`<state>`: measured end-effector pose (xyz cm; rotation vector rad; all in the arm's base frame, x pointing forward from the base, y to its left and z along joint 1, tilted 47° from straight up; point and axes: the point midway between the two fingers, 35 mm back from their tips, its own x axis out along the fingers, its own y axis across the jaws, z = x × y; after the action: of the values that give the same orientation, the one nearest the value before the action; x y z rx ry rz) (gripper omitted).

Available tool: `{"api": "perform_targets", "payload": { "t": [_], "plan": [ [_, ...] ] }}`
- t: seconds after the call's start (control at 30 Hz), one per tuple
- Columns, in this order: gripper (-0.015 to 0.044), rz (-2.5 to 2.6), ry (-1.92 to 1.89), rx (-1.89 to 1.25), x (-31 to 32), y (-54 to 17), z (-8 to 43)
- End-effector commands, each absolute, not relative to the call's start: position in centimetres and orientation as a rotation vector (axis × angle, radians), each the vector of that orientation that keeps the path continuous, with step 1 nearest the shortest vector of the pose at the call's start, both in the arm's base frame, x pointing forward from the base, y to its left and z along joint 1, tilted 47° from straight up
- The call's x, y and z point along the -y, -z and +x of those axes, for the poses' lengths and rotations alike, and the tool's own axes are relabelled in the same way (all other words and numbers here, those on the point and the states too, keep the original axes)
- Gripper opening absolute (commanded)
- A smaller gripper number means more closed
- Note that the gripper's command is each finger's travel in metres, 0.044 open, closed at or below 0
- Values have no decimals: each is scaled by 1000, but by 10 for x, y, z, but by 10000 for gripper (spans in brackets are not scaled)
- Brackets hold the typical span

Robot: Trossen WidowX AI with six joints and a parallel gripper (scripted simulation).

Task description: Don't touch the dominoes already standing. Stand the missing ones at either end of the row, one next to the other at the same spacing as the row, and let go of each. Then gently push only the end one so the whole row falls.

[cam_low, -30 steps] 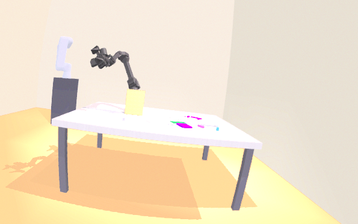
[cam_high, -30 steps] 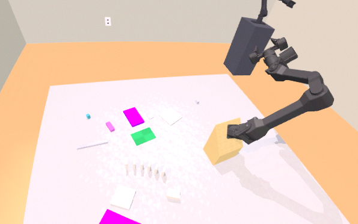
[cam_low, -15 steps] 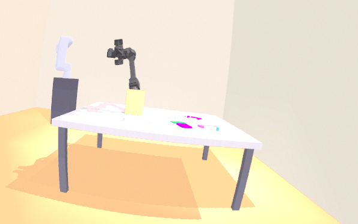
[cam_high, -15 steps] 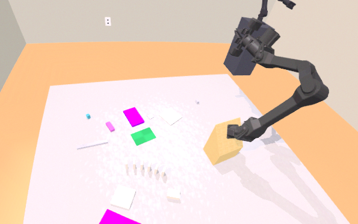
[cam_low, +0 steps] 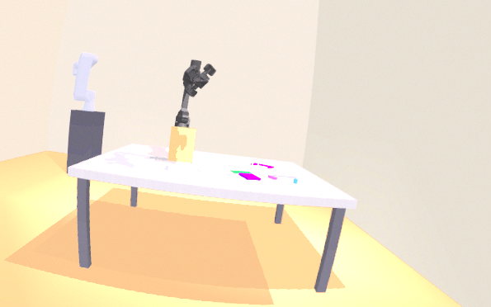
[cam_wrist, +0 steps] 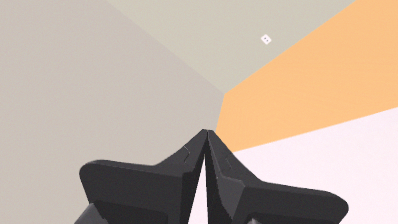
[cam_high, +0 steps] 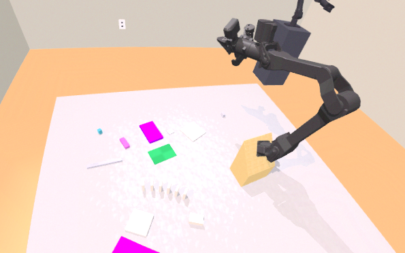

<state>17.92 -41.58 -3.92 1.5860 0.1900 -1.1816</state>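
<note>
Several thin cream dominoes stand upright in a slightly curved, evenly spaced row in the top view. A cream block lies in front of the row's right end; I cannot tell whether it is a domino. My gripper is shut and empty, its fingertips meeting in the wrist view. It is raised high above the back right of the table, far from the row. In the exterior view the dominoes are too faint to make out.
My arm stands on a yellow block at the right. Magenta and green plates, a pink block, a cyan piece, a pale rod and a white slab lie around the row.
</note>
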Motion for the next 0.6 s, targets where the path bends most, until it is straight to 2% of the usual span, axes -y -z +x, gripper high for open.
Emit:
{"api": "perform_targets", "payload": {
  "t": [0.0,0.23,0.57],
  "plan": [
    [0,1485,1024,-368,382,32,229],
    [0,1277,766,-635,325,30,290],
    [0,871,266,-967,201,24,365]
  ]
}}
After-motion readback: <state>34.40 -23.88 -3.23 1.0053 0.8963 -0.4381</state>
